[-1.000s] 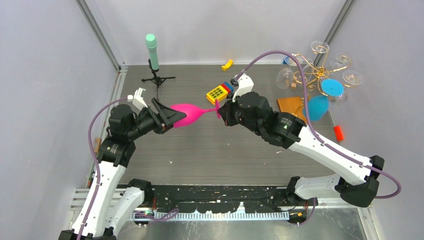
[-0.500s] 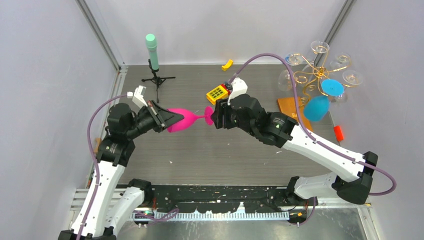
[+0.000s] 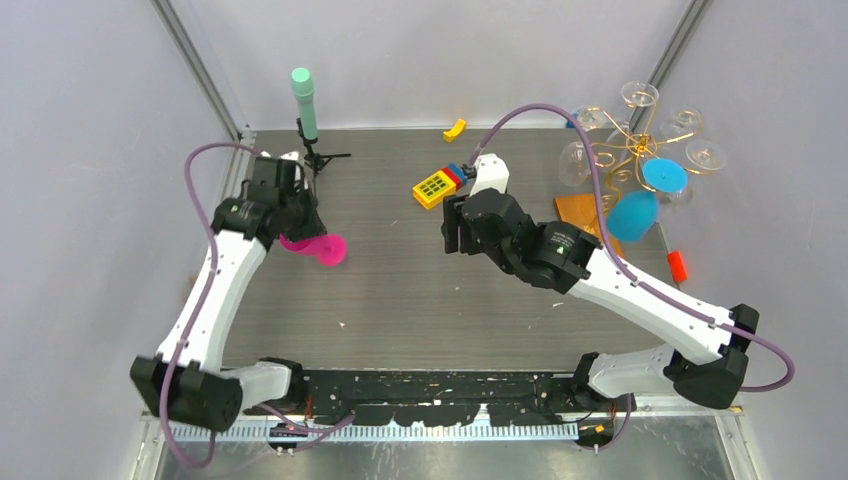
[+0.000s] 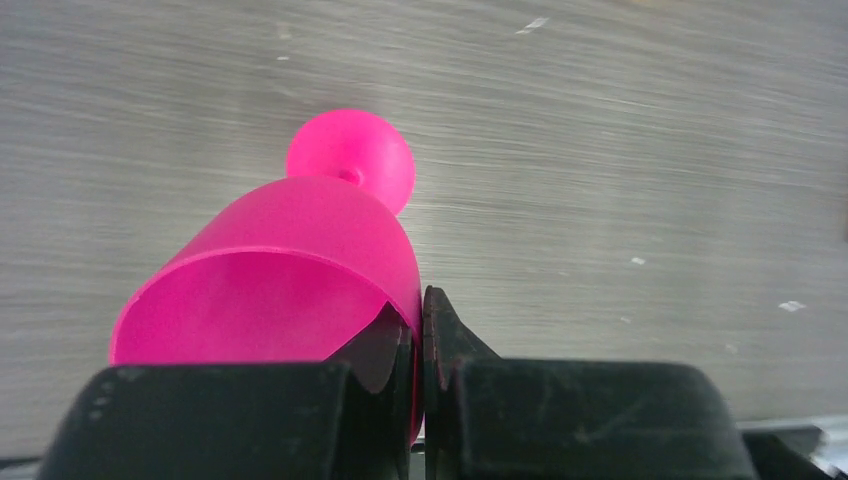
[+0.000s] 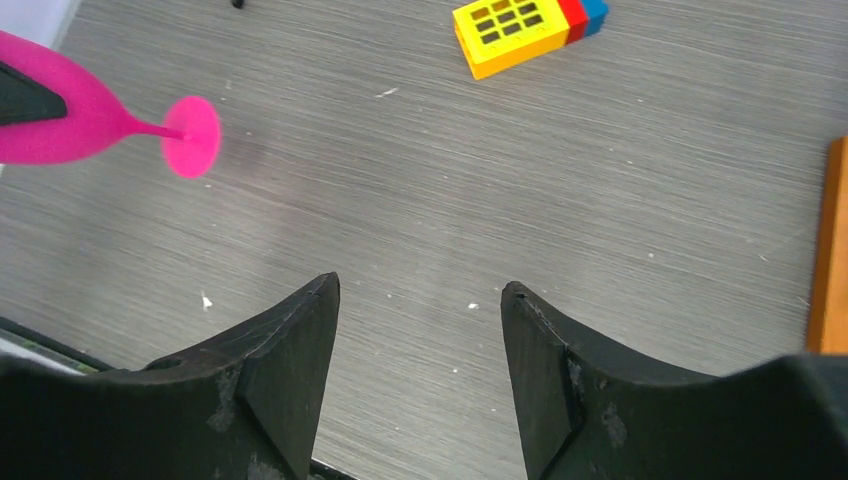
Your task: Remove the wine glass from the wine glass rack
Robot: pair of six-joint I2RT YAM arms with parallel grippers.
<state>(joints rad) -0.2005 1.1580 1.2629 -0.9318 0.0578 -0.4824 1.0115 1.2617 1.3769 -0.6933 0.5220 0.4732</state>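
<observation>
Inspecting the left wrist view, we find the left gripper (image 4: 415,305) clamped on the pink wine glass (image 4: 300,235), one finger inside the bowl and one outside, pinching the wall at the rim. We judge this grip is chosen because the thin rim wall fits between the jaws, whereas the bowl itself is wide. The glass is tilted nearly onto its side, foot pointing away from the wrist. It sits over the left part of the table (image 3: 420,300), well apart from the wine glass rack (image 3: 632,150) at the far right corner. The foot is clear of the surface. The right gripper (image 5: 420,290) has its fingers spread with nothing between them, near mid-table. On the rack a blue glass (image 3: 633,213) and several clear glasses (image 3: 572,158) hang bowl-down. We judge removal done for the pink glass; what remains is setting it down. The one-sided rim pinch carries a risk of slipping or tipping.
</observation>
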